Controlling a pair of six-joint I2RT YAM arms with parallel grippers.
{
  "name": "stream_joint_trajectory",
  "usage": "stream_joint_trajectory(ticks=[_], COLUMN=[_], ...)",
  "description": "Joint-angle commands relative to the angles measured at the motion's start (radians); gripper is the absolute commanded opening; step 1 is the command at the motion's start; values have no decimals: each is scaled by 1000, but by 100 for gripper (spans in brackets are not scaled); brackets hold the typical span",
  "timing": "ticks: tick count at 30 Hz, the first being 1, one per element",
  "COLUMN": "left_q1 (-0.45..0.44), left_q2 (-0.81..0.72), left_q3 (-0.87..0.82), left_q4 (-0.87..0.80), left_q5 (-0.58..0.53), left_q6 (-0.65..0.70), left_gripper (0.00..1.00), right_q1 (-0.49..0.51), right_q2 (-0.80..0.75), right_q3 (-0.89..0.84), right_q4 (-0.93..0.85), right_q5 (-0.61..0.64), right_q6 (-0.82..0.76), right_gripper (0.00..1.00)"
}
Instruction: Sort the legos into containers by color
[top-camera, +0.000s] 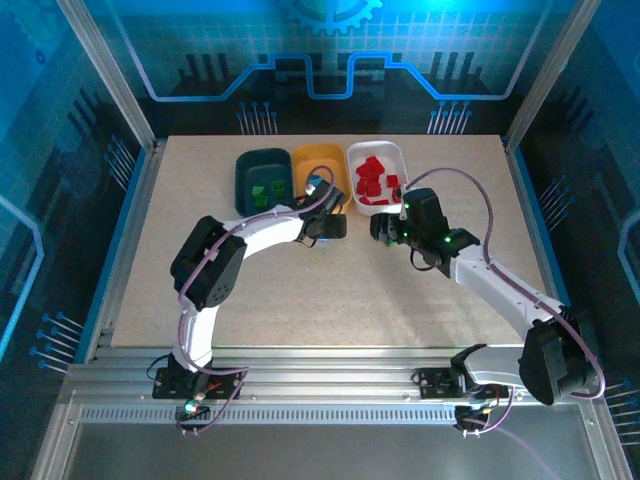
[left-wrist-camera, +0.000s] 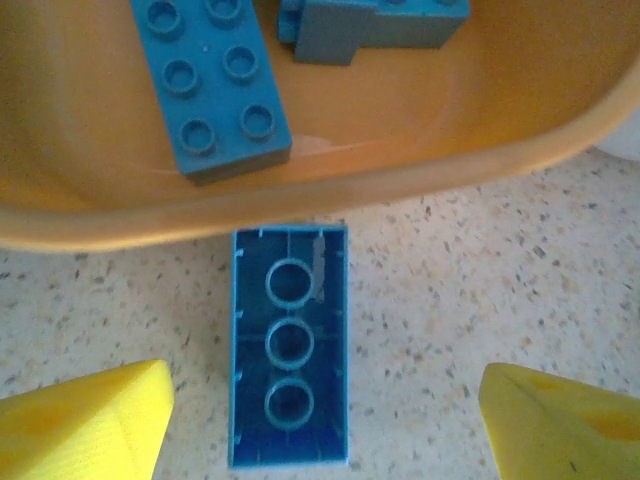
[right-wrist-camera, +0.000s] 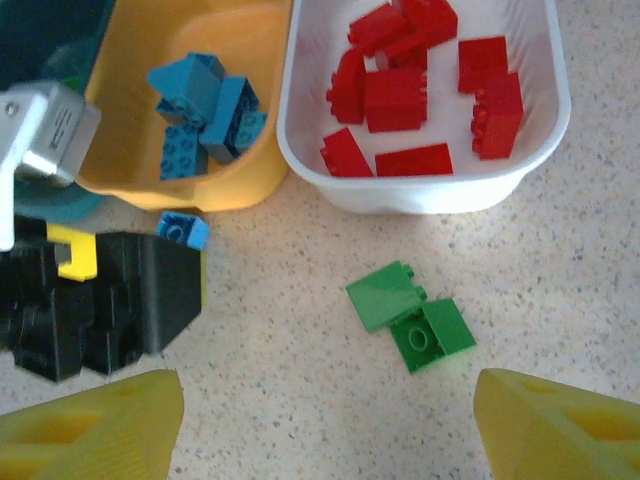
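Note:
A light blue lego (left-wrist-camera: 290, 345) lies studs-down on the table just outside the orange-yellow container (left-wrist-camera: 300, 205). My left gripper (left-wrist-camera: 325, 395) is open and straddles it, with a gap on each side. Several blue legos (left-wrist-camera: 210, 85) lie inside that container. Two green legos (right-wrist-camera: 410, 315) sit touching on the table in front of the white container (right-wrist-camera: 420, 195), which holds several red legos (right-wrist-camera: 395, 100). My right gripper (right-wrist-camera: 328, 405) hangs open above and near them, holding nothing. The dark teal container (top-camera: 262, 175) holds green legos.
The three containers stand side by side at the back middle of the table (top-camera: 330, 290). The left gripper's black body (right-wrist-camera: 100, 290) is close to the left of the right gripper. A metal frame and walls enclose the table.

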Motion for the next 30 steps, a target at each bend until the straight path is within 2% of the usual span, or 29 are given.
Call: stream_joint_trajectory(ticks=[1,5,10,17,20,24,26,30], left_q1=[4,4,2,-7,-12,-7,13,76], left_q2=[66,98,91,-19,-125,-185,-150,30], left_q3=[61,77,56,-57,-83,68,164,421], left_q4=[-77,-86,-75,-44,-52,-182,-227,-369], left_q5=[-45,-54,-56,-36,10,-11,-17,9], left_q6=[47,44,35,42,37,81,98,88], left_gripper=[79,70,43,22,19,19,19,16], right_q1=[10,9,10,16,16,21,21,22], right_q2=[-37,-54,-42,-75,-82,-59,-50,-53], right_q3=[-59,-84,-90,-102,-116,-126,-130,-140], right_q4=[29,55,61,67,80,93,99,105], right_q5=[5,22,29,37,46,68,75,99], right_q6=[35,48,55,56,60,73,79,81], right_gripper=[77,77,76,76,76,76,75,76])
